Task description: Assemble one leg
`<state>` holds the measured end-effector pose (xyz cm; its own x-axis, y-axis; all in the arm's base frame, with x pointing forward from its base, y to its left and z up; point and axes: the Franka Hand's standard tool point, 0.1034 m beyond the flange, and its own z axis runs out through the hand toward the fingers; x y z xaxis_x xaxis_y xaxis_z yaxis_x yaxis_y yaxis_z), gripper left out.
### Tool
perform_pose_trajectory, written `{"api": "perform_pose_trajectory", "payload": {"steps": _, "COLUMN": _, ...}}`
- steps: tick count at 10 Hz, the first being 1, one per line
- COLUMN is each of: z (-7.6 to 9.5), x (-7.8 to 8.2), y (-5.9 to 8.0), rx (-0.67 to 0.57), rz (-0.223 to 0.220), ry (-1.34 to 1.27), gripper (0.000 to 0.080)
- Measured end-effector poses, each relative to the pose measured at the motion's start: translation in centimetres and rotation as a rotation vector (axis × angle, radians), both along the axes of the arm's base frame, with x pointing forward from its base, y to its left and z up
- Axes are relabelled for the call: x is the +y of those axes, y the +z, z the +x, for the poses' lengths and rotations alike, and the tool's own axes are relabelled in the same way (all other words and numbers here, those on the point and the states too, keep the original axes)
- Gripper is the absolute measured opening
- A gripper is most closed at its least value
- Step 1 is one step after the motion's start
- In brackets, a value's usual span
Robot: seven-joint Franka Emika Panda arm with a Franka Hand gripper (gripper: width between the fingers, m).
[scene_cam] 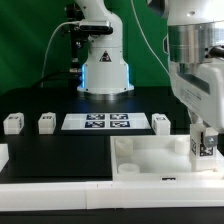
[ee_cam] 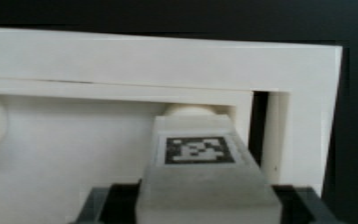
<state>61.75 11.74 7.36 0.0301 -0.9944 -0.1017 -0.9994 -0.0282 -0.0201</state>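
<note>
- Holding the leg (ee_cam: 201, 152) upright in our pincer (scene_cam: 204, 146), we have it set down in the corner of the white tray-like part (scene_cam: 150, 158) at the exterior view's right.
- We are seeing the leg's long axis running in line with the pincer's reach, its tagged face turned to the wrist camera and its rounded tip pointing away, toward the tray's corner recess.
- We are judging that the coming move turns on this: the tip is sitting just at the inner wall of the tray (ee_cam: 140, 70), so the leg already stands in the socket and we can let go.
- We are keeping the pincer closed to the leg's width, the dark fingers (ee_cam: 123, 200) pressing its lower flanks; nothing else is being touched.
- We are noting three spare legs (scene_cam: 46, 122) lying on the counter (scene_cam: 60, 150) by the marker board (scene_cam: 98, 122), well apart.
</note>
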Motion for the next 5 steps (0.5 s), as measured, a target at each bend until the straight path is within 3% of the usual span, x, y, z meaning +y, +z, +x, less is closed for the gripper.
{"api": "perform_pose_trajectory", "payload": {"steps": 1, "z": -0.01, "x": 0.03, "y": 0.0, "rx": -0.003, "rz": 0.0, "ry": 0.026, "gripper": 0.0376}}
{"api": "perform_pose_trajectory", "payload": {"steps": 2, "z": -0.01, "x": 0.04, "y": 0.0, "rx": -0.008, "rz": -0.001, "ry": 0.083, "gripper": 0.0513}}
{"api": "perform_pose_trajectory", "payload": {"steps": 3, "z": -0.02, "x": 0.09, "y": -0.01, "rx": -0.009, "rz": -0.001, "ry": 0.089, "gripper": 0.0513}}
{"api": "perform_pose_trajectory", "payload": {"steps": 4, "z": -0.02, "x": 0.1, "y": -0.01, "rx": -0.013, "rz": -0.003, "ry": 0.126, "gripper": 0.0621}}
{"api": "perform_pose_trajectory", "payload": {"steps": 5, "z": -0.02, "x": 0.08, "y": -0.01, "rx": -0.025, "rz": -0.005, "ry": 0.245, "gripper": 0.0642}}
